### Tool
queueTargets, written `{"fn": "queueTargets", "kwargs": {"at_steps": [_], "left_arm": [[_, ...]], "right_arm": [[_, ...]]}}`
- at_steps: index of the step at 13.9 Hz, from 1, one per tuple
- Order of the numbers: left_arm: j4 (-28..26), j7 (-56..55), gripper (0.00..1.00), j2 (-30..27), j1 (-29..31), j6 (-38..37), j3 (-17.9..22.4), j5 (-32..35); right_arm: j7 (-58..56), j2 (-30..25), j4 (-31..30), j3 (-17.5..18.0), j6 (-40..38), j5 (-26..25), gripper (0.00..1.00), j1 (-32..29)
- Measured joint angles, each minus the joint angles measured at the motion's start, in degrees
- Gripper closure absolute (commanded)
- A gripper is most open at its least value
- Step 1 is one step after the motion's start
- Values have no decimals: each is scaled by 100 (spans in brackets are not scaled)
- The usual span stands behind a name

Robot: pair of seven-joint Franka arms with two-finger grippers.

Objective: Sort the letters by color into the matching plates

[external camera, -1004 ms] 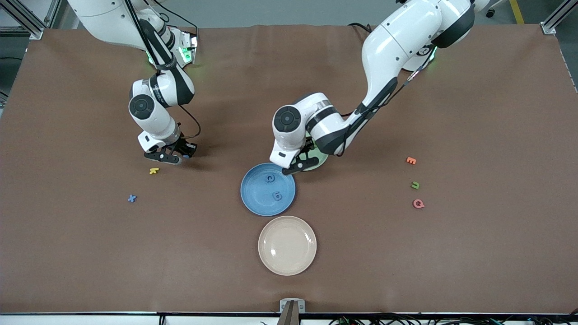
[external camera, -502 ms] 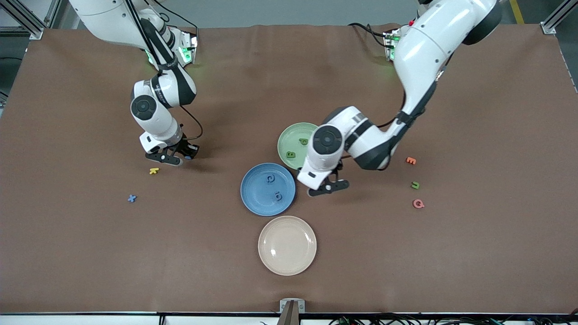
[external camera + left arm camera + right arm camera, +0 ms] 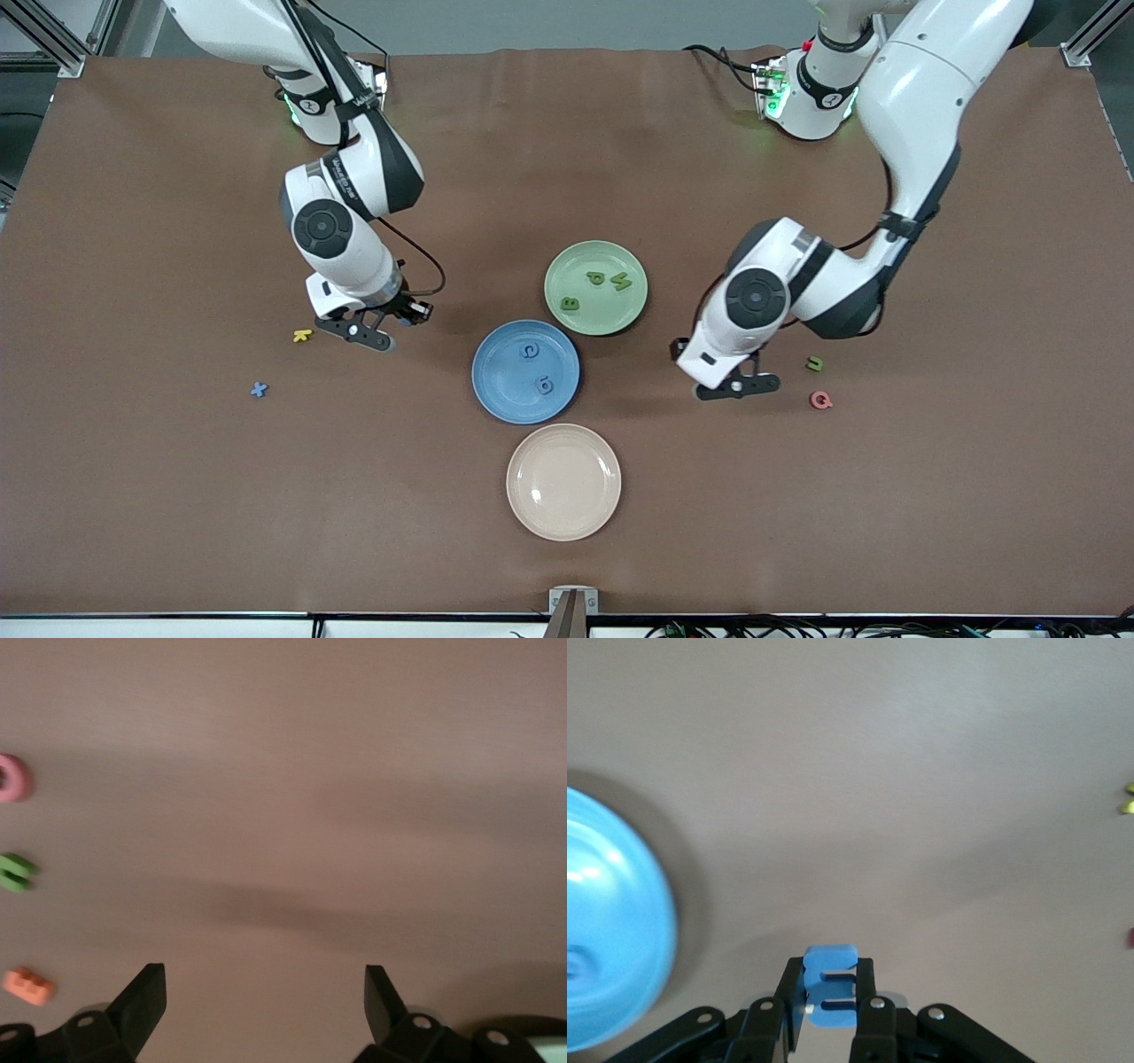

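The blue plate [image 3: 500, 372] holds two blue letters [image 3: 530, 351] [image 3: 544, 385]. The pale green plate [image 3: 611, 310] holds three green letters [image 3: 595, 278] [image 3: 622, 283] [image 3: 570, 303]. My right gripper [image 3: 368, 332] is shut on a blue letter E [image 3: 831, 988], over the table between a yellow letter and the blue plate [image 3: 611, 921]. A blue X letter [image 3: 258, 389] lies toward the right arm's end. My left gripper [image 3: 737, 385] is open and empty, over bare table beside a green letter [image 3: 814, 363], which also shows in the left wrist view [image 3: 15, 873].
A cream-beige plate [image 3: 563, 481] lies nearer the camera than the blue plate. A yellow letter [image 3: 303, 335] lies by the right gripper. A pink letter [image 3: 821, 400] and an orange letter [image 3: 28, 985] lie beside the green letter.
My left gripper has moved from over the green plate toward the left arm's end, uncovering three green letters. My right gripper has moved toward the blue plate with the blue E.
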Motion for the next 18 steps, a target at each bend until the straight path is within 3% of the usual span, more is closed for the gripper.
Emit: {"fn": "queueTargets", "kwargs": {"at_steps": [3,9,13,18], "left_arm": [[-512,342,1,-199,525,565,-4,204],[-1198,1079,2,-236,1397,1361,-20,751],[-1464,1534,3,-236,1740,1745,-25,838],[-1727,1875,14,-234,2049,1876,-27,845]], "right_arm": [[564,653,888,10,-32,295,100,273],[1775,2040,2640,19,-129,315,100,702],[1995,2384,2972,19,-133,315,100,720],[2263,2700,3251,22,-131,315,100,859]]}}
